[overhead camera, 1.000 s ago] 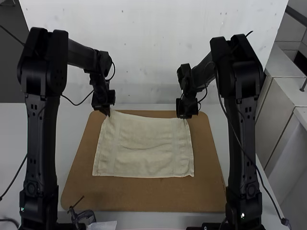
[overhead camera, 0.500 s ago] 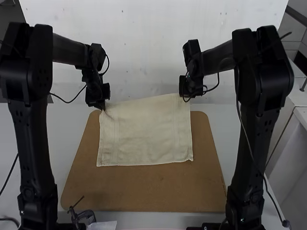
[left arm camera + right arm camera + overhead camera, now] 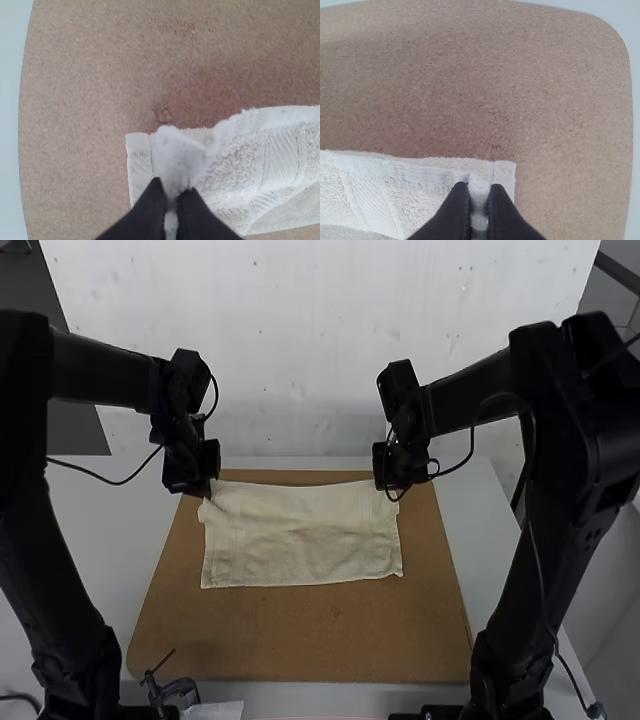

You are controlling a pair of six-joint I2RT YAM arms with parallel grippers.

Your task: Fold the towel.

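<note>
Held the towel (image 3: 300, 548) by one corner in the left gripper (image 3: 207, 493) and by another in the right gripper (image 3: 392, 490), with both sets of fingers closed on cloth, presumably to stop either corner from slipping. Spaced the grippers nearly a towel's width apart, likely to draw the pinched edge straight and steer it as one line. Lay between and below the two grippers, with a soft crease across and the near edge resting on the brown board (image 3: 300, 640), on the arms' side of both; probably served there as an anchor. Showed a lower layer (image 3: 138, 150) beneath and just beside the left gripper's pinch, and likewise by the right, so seemed doubled over already. Called, by all appearances, for matching edges before any release. Risked a crooked fold, given some bunching at the left gripper.
</note>
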